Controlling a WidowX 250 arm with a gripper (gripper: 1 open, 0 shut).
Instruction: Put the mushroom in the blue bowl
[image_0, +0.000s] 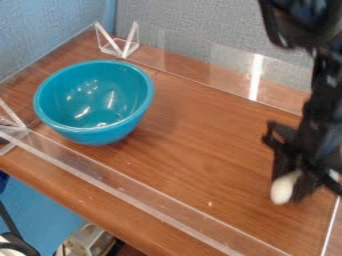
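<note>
Mushroom (282, 188) is showing its pale stem low at the right of the camera view, while its cap is hiding among the dark, blurred fingers. The pincer (293, 173) is closing narrowly around it, pointing down, probably gripping the cap end and leaving the stem sticking out. Stem and arm are both blurring, which is suggesting they are moving together; whether the mushroom is touching the table (181, 180), I cannot tell. The bowl (94, 104) is standing upright at the far left, well apart, its mouth facing up and so offering an easy drop from above. The task is seemingly awaiting the carry: the arm is needing height to be clearing the rim, and a shallow grip could be slipping.
</note>
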